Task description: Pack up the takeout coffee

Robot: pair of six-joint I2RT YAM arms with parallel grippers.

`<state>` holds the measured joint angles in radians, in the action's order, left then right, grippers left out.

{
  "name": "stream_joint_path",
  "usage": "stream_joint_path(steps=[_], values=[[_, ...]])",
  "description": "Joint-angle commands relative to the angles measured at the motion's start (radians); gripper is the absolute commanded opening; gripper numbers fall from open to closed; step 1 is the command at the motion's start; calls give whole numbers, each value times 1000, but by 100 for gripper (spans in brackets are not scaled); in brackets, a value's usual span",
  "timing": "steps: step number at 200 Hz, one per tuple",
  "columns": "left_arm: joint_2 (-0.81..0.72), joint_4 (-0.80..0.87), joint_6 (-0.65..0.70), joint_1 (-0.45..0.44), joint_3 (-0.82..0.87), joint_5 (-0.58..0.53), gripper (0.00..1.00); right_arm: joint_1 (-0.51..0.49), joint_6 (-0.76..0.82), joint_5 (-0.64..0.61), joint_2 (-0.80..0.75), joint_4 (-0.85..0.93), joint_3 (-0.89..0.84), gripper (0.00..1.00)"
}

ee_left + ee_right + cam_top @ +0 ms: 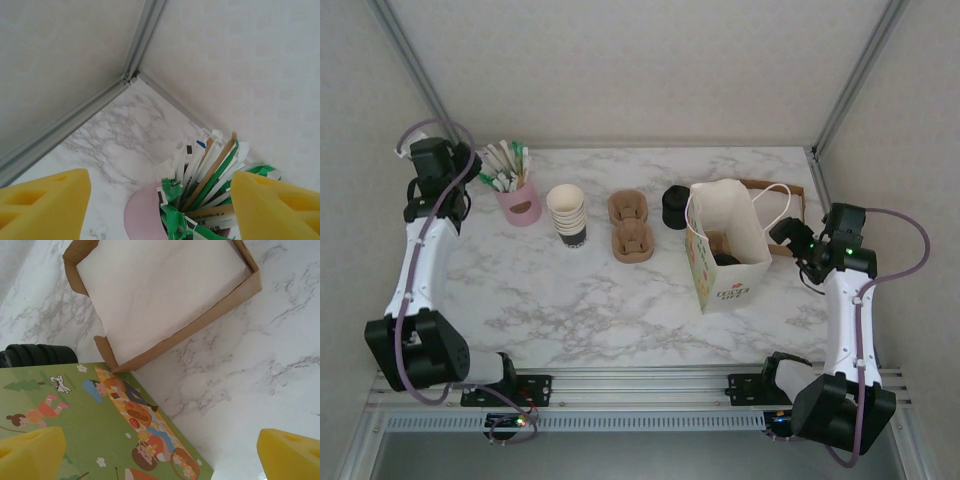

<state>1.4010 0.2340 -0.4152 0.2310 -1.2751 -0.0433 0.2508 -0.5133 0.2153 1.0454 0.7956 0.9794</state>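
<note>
One coffee (726, 259), only its black lid visible, sits inside the open paper bag (740, 290) near the bench's right edge. The right gripper (785, 237) hangs just beside the bag, jaws wide and empty. The left gripper (160, 192) gapes empty above the pink stick holder (523, 205) near the far left corner.

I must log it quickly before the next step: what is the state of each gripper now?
Left gripper: open, holding nothing.
Right gripper: open, holding nothing.
</note>
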Motion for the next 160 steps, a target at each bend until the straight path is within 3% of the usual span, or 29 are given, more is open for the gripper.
stream_joint_path(steps=[1, 21, 45, 120, 160], values=[[31, -13, 5, 8, -59, 37, 73, 6, -4, 34, -2, -19, -7, 99], [68, -36, 6, 11, -67, 54, 70, 5, -4, 41, -2, -21, -7, 99], [104, -39, 15, 11, -102, 46, 59, 5, -6, 54, 1, -21, -2, 99], [189, -65, 18, 5, -120, 85, 50, 7, -7, 66, 4, -24, 6, 99], [203, -58, 27, 1, -110, 80, 38, 6, -7, 70, 7, -26, 8, 99]])
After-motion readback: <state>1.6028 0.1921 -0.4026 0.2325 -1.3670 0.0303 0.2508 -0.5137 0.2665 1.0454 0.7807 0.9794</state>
